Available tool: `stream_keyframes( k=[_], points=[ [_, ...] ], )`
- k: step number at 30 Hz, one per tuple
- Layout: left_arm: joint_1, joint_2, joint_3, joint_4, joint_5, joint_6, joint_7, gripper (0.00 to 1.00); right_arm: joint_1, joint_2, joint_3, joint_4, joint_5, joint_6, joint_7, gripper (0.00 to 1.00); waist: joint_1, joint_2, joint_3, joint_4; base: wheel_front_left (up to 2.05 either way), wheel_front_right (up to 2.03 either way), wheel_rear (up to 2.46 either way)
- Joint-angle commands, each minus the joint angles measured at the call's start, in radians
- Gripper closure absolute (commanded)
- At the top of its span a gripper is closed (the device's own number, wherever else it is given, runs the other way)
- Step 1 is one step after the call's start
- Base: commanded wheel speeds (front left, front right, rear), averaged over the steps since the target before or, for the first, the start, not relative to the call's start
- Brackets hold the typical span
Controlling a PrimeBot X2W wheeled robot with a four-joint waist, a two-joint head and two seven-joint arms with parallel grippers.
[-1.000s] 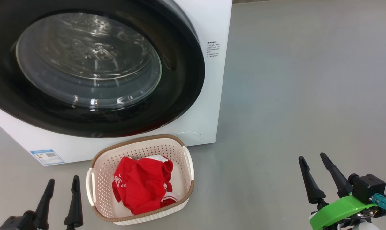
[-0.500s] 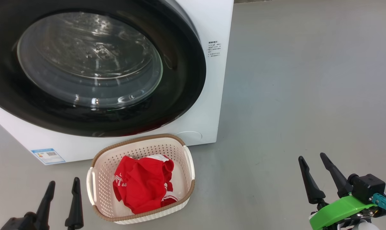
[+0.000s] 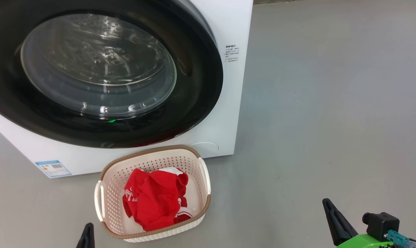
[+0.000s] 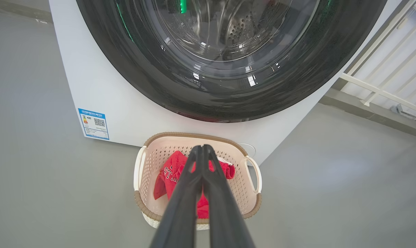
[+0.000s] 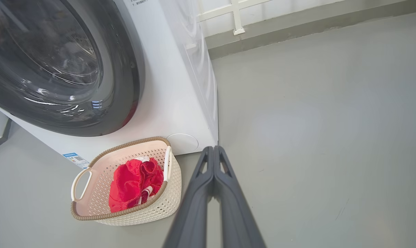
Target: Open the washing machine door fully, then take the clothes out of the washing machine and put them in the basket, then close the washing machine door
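The washing machine door [image 3: 101, 75] is seen closed on the washing machine [image 3: 233, 24]. The clothes [image 3: 152, 201] are contained in the basket [image 3: 147, 152], set on the floor [image 3: 331, 120] just before the machine. The left gripper [image 4: 202, 148] and right gripper [image 5: 214, 148] are pressed fully together, with nothing held.

You face a white washing machine [image 3: 73, 156], a small blue label [image 3: 53, 168] at seven o'clock on its front, the washing machine door [image 3: 197, 86] rimmed in glossy black. The basket [image 3: 152, 162] is cream, dotted with holes, its rim a brown weave. The clothes [image 3: 152, 199] are bright red with white lettering and trim. Your left gripper [image 4: 202, 148] and right gripper [image 5: 213, 148] are dark grey, the floor [image 3: 331, 103] plain grey.
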Motion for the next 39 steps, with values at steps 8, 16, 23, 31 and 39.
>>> stream_keyframes(
  k=[8,16,23,31,39],
  points=[
    [-0.028,0.009,0.016,-0.023,-0.103,0.000,0.026,1.00,-0.019,-0.005,-0.013,-0.033,0.114,0.000,0.027,1.00,-0.0002,0.0000,-0.004,0.006,0.00,0.00,0.00],
    [-0.039,0.009,0.025,-0.026,-0.183,-0.001,0.050,1.00,-0.023,-0.001,-0.021,-0.042,0.197,0.000,0.049,1.00,-0.0002,0.0000,-0.009,0.012,0.00,0.00,0.00],
    [-0.047,0.009,0.032,-0.030,-0.252,-0.001,0.070,1.00,-0.026,0.004,-0.030,-0.049,0.269,-0.001,0.069,1.00,-0.0002,0.0000,-0.013,0.016,0.00,0.00,0.00],
    [-0.055,0.008,0.039,-0.035,-0.321,-0.001,0.090,1.00,-0.029,0.008,-0.038,-0.057,0.340,-0.001,0.088,1.00,-0.0002,0.0000,-0.017,0.021,0.00,0.00,0.00],
    [-0.065,0.008,0.047,-0.039,-0.400,-0.001,0.113,1.00,-0.032,0.013,-0.048,-0.066,0.422,-0.001,0.111,1.00,-0.0002,0.0000,-0.021,0.026,0.00,0.00,0.00]
  ],
)
